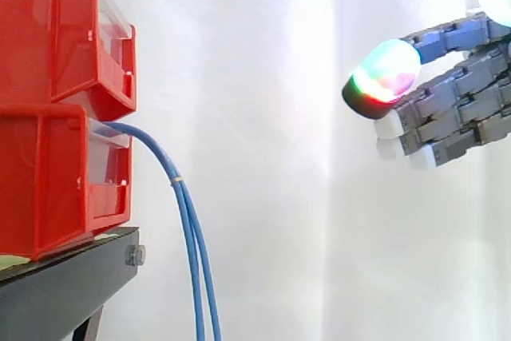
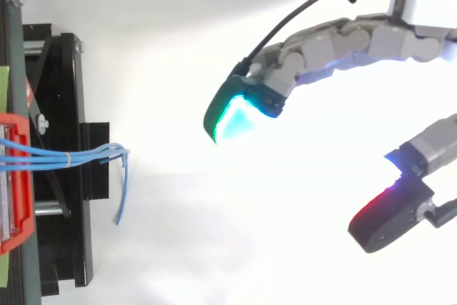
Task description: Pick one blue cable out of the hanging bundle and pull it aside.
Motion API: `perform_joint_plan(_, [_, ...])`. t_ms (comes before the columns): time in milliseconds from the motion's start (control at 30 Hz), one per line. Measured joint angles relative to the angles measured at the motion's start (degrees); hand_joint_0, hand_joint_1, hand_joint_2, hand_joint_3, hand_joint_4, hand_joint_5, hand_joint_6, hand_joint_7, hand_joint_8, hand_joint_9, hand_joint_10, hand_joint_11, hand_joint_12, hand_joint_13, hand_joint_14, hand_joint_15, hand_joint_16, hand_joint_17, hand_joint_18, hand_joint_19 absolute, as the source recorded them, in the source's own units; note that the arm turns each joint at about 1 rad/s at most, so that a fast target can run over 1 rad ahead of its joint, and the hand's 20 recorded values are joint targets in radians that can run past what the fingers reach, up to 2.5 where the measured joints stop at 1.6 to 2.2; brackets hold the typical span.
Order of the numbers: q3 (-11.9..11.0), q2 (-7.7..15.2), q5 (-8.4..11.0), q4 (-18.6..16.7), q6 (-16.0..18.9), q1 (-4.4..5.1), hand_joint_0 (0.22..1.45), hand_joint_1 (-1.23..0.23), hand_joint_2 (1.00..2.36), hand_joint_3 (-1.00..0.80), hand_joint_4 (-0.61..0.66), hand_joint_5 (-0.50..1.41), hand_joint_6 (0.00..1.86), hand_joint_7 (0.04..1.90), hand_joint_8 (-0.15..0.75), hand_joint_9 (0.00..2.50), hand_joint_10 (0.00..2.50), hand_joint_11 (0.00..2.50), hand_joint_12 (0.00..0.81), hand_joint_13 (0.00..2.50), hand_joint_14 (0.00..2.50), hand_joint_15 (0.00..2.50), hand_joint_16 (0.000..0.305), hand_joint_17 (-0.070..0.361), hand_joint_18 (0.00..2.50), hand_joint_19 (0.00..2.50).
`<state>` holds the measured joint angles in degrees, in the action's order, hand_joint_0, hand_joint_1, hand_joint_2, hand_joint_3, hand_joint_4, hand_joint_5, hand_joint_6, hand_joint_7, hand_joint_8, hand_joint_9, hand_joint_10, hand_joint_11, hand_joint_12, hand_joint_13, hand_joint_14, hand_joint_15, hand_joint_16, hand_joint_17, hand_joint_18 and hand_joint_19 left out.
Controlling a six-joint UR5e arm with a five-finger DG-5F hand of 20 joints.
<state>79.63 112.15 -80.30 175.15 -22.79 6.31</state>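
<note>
From the side, the grey jointed robot hand (image 1: 459, 109) hovers high on the right with its fingers stretched level toward the left. The leading pad (image 1: 387, 73) glows green and red, and the hand holds nothing. The top view adds what the side hides: the spread is wide, with one long finger ending in a green-cyan tip (image 2: 235, 116) and the thumb's red-lit tip (image 2: 389, 219) far from it. The bundle of thin blue cables (image 1: 192, 245) is well apart from the hand, over on the left, with only open air between them. Side-on, it arcs out of the lower bin's front and drops straight down out of view (a small pale band (image 1: 177, 180) ties the strands near the bend). From above, one loose end (image 2: 123, 198) curls away from the rest. Two red plastic bins (image 1: 56, 109) sit stacked on the black metal stand (image 1: 72, 285), with the white curtain (image 1: 279, 197) behind. What else lies inside the bins I cannot tell.
</note>
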Motion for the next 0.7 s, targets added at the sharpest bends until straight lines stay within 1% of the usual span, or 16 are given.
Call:
perform_joint_plan(133, [0.0, 1.3, 0.07, -2.15, 0.81, 0.0, 0.47, -0.63, 1.0, -0.5, 0.12, -0.23, 0.5, 0.65, 0.19, 0.4, 0.0, 0.03, 0.273, 0.27, 0.0, 0.1, 0.042, 0.095, 0.16, 0.2])
perform_joint_plan(267, [0.01, 1.65, 0.15, -4.31, 0.61, -0.04, 0.47, -0.63, 1.0, -0.5, 0.11, -0.23, 0.5, 0.65, 0.191, 0.4, 0.0, 0.02, 0.273, 0.27, 0.0, 0.1, 0.042, 0.095, 0.16, 0.21])
perform_joint_plan(367, [0.41, 1.66, 0.62, -5.85, 0.1, -0.07, 0.47, -0.63, 1.0, -0.5, 0.12, -0.23, 0.5, 0.65, 0.191, 0.4, 0.0, 0.02, 0.273, 0.27, 0.0, 0.1, 0.042, 0.095, 0.16, 0.21])
perform_joint_plan(467, [2.11, 1.71, 1.61, -7.76, -0.07, -0.05, 0.47, -0.63, 1.0, -0.5, 0.11, -0.23, 0.5, 0.65, 0.191, 0.4, 0.0, 0.03, 0.273, 0.27, 0.0, 0.1, 0.042, 0.095, 0.16, 0.2])
perform_joint_plan(567, [5.07, 1.69, 3.41, -11.08, 0.03, -0.01, 0.47, -0.63, 1.0, -0.5, 0.12, -0.23, 0.5, 0.65, 0.191, 0.4, 0.0, 0.03, 0.273, 0.27, 0.0, 0.09, 0.042, 0.095, 0.16, 0.2])
perform_joint_plan(700, [8.89, 1.68, 6.86, -16.66, 0.1, 0.11, 0.47, -0.63, 1.0, -0.5, 0.12, -0.23, 0.5, 0.65, 0.191, 0.4, 0.0, 0.03, 0.272, 0.27, 0.0, 0.1, 0.042, 0.094, 0.16, 0.2])
